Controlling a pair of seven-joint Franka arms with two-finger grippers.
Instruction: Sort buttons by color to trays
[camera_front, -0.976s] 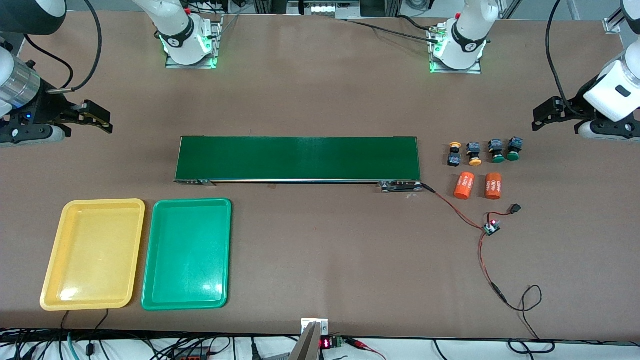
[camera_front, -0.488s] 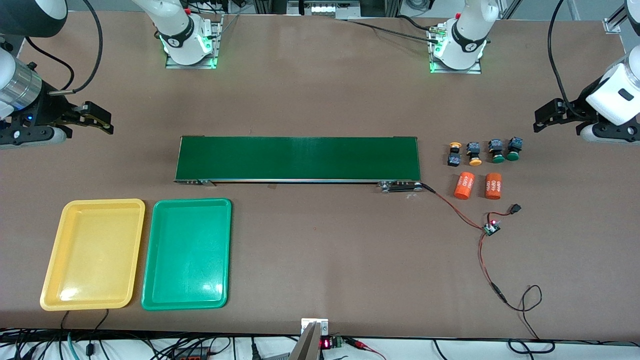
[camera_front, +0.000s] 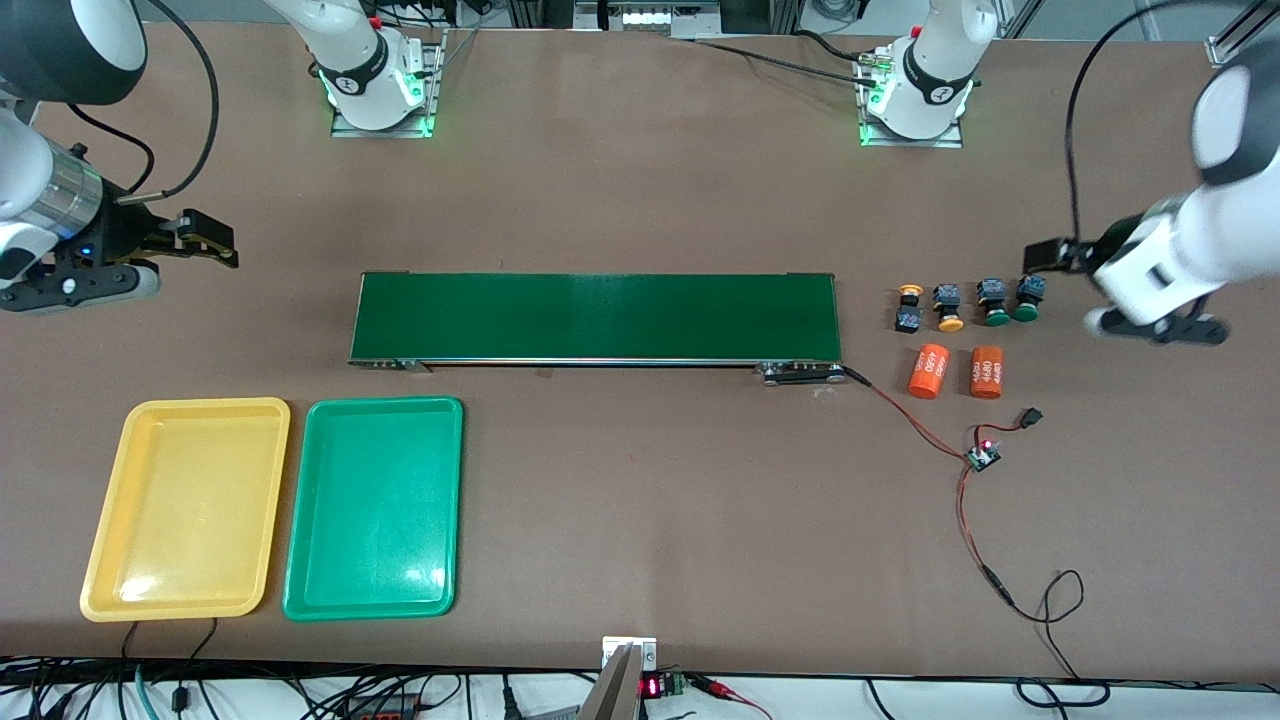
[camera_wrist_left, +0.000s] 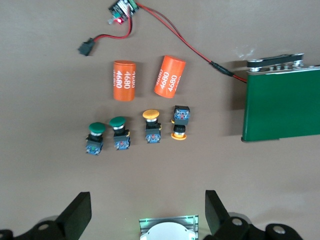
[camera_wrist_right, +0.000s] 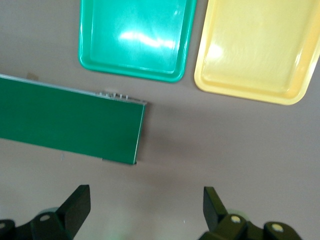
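Four buttons stand in a row on the table past the belt's end, toward the left arm's end: two yellow-orange (camera_front: 909, 307) (camera_front: 948, 308) and two dark green (camera_front: 994, 303) (camera_front: 1029, 298). In the left wrist view the green pair (camera_wrist_left: 95, 137) (camera_wrist_left: 120, 133) and the yellow pair (camera_wrist_left: 151, 126) (camera_wrist_left: 180, 122) are all visible. My left gripper (camera_front: 1045, 261) hangs open and empty over the table beside the green buttons (camera_wrist_left: 146, 211). The yellow tray (camera_front: 185, 505) and the green tray (camera_front: 373, 505) lie side by side, both empty. My right gripper (camera_front: 222, 248) is open and empty over the table's right-arm end (camera_wrist_right: 145, 206).
A long dark-green belt (camera_front: 595, 317) lies across the middle. Two orange cylinders printed 4680 (camera_front: 928, 371) (camera_front: 986, 372) lie nearer the front camera than the buttons. A small circuit board (camera_front: 983, 457) with red and black wires sits nearer still.
My left arm has swung in toward the green buttons, its gripper still high above the table. My right gripper has shifted slightly toward the belt. The buttons and trays have not moved.
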